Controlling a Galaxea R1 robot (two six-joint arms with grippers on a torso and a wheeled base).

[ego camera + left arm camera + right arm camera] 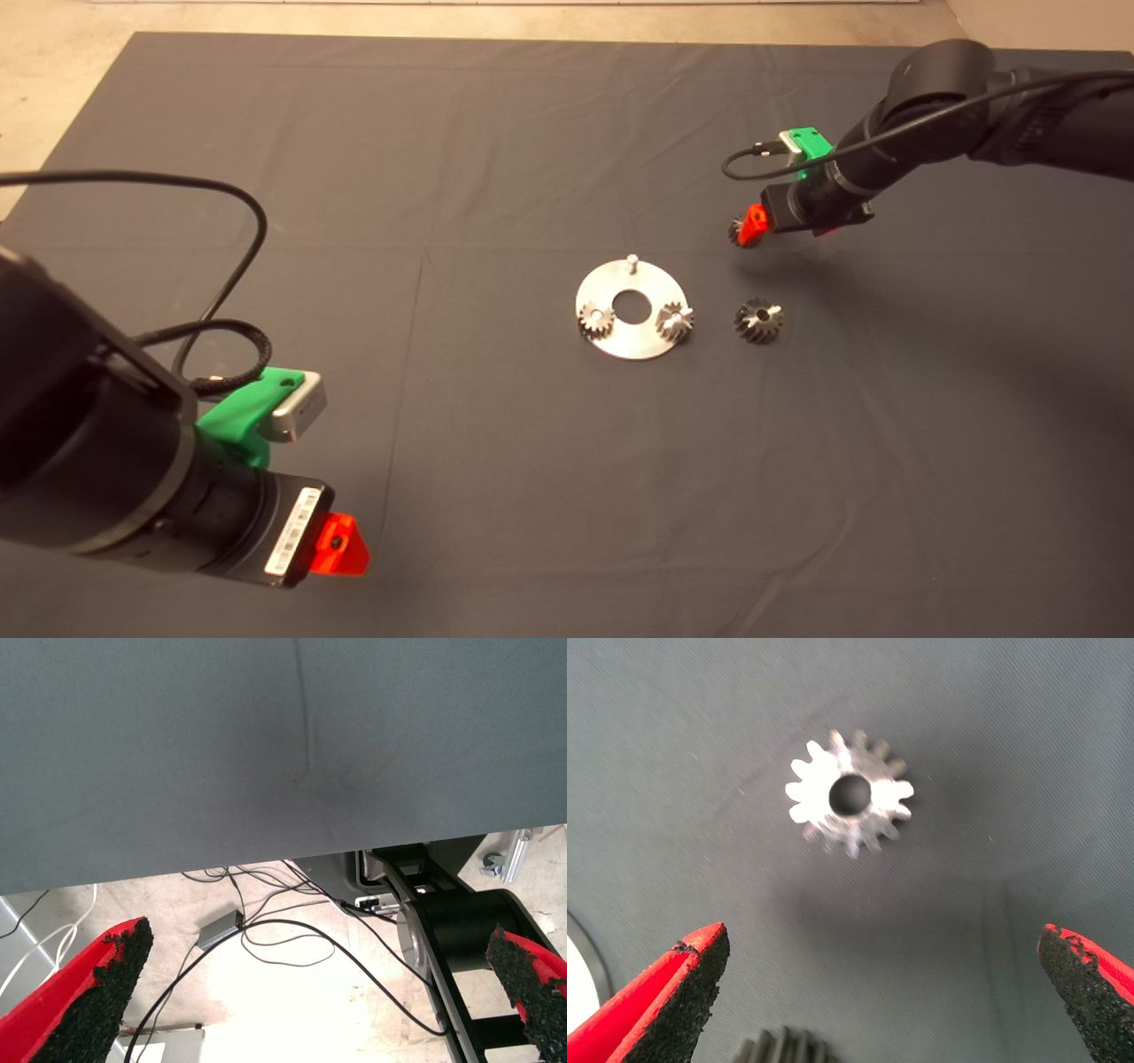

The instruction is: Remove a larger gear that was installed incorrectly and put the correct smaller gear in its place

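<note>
A round silvery plate (631,344) lies mid-mat with two small gears on it, one at its left (596,320) and one at its right (675,321), and a bare pin (632,261) at its far edge. The larger gear (758,320), dark steel, lies loose on the mat just right of the plate; its teeth (784,1047) show in the right wrist view. The smaller gear (849,796) lies flat on the mat farther back right, partly hidden in the head view (736,233). My right gripper (751,226) (881,939) hangs open right above it. My left gripper (341,542) is parked open at the lower left.
The dark mat (496,177) covers the table, with pale floor beyond its far edge. A black cable (239,266) loops from the left arm across the mat's left side. Floor cables and the robot base (461,930) show past the mat's edge in the left wrist view.
</note>
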